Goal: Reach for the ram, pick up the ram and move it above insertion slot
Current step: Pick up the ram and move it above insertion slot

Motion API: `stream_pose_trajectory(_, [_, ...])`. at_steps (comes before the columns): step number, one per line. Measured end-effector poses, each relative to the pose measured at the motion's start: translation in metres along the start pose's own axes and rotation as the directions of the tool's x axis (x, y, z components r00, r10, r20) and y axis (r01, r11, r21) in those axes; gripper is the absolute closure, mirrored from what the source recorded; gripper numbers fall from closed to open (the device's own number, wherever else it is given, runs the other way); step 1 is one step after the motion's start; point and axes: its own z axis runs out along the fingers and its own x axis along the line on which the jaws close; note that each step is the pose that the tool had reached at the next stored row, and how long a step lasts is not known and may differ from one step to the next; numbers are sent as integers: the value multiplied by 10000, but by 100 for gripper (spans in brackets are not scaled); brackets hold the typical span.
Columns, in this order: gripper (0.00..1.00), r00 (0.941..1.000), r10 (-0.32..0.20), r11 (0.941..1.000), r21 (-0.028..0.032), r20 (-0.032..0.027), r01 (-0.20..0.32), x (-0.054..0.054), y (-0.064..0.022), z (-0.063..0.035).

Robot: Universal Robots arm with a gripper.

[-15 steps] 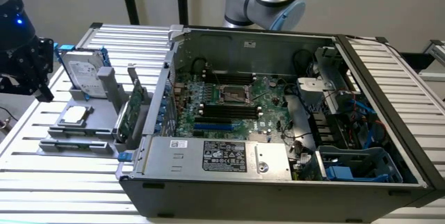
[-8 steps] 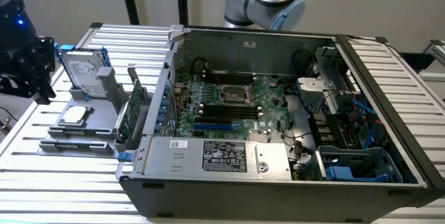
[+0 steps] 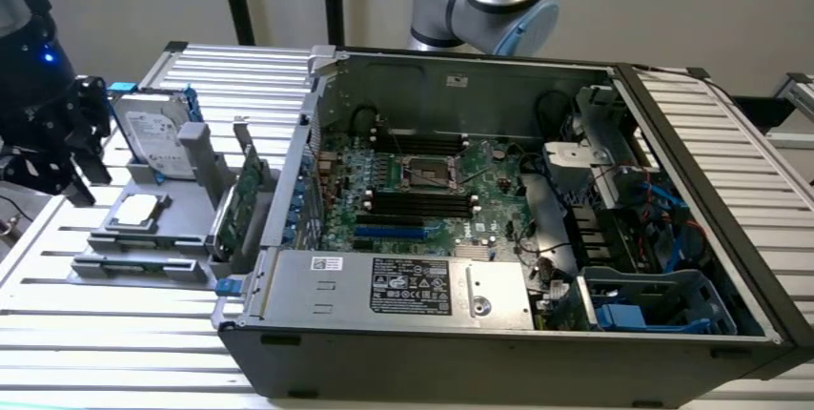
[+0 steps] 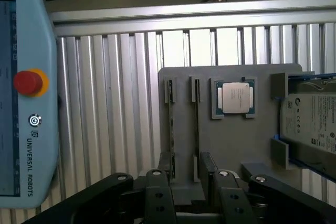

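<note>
Reach step in hand, by judgement. Gripper (image 4: 185, 178) hovers with jaws spread, holding nothing, over the grey holder (image 4: 231, 150) at the exterior view's left; ram (image 4: 172, 129) stands edge-on there, well apart from insertion slot (image 3: 420, 202). Grasp calls for straddling its thin edge squarely.

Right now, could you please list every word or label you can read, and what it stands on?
"UNIVERSAL ROBOTS": on the pale blue teach pendant, below its red button.
Too small to read: the hard drive label.
Too blurred to read: the power supply label.
Unreadable: markings on the processor.
</note>
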Motion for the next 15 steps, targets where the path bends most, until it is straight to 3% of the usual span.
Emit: stream_pose_trajectory(15, [64, 10000, -4, 10000, 1, 0, 4, 2, -49, 272])
